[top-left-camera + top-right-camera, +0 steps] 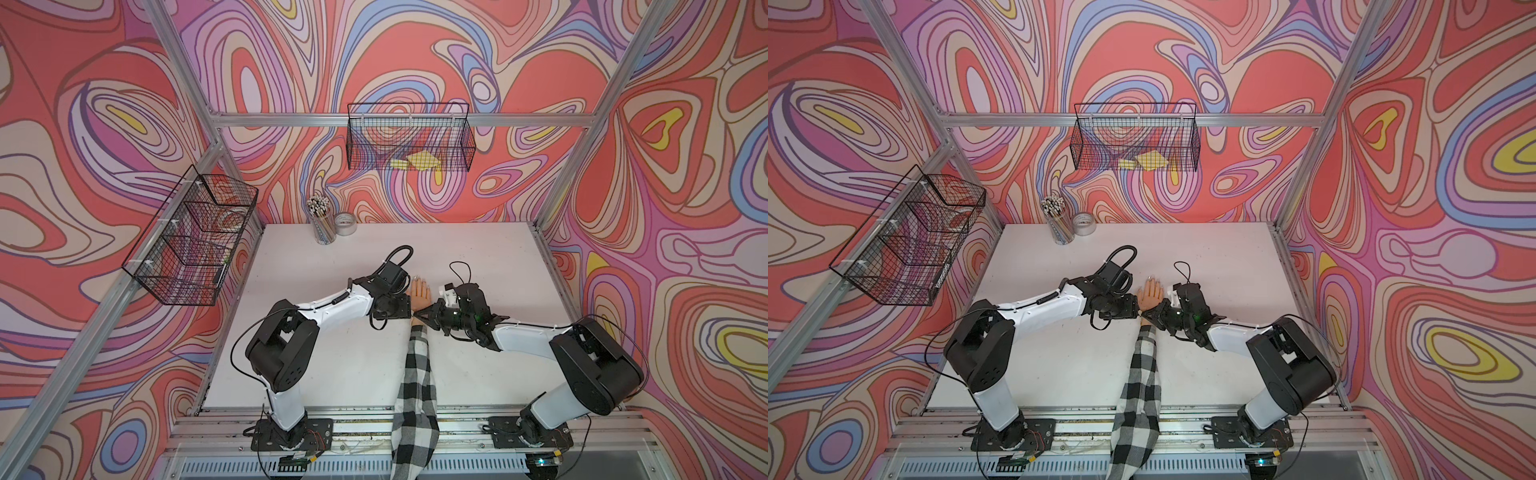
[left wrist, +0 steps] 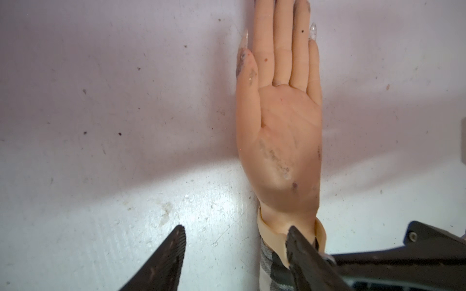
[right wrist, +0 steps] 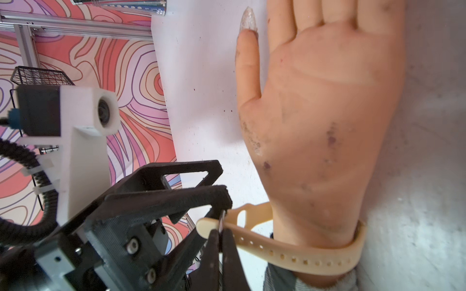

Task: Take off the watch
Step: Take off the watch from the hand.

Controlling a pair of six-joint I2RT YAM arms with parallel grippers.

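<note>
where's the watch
In the right wrist view the watch circles the wrist of the mannequin hand beside the checked sleeve, strap end pinched by the right gripper.

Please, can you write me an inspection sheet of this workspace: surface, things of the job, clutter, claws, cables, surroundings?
Surface: white table, speckled with dirt marks.
Job's things: watch strap around the wrist of the mannequin hand; dial not visible.
Clutter: pencil cup and tape roll at the far edge.
Claws: left claw open at the wrist; right claw shut on the strap's free end.
Cables: black loops rise from both arms' wrists.
Surroundings: two wire baskets on the frame, patterned walls.
</note>
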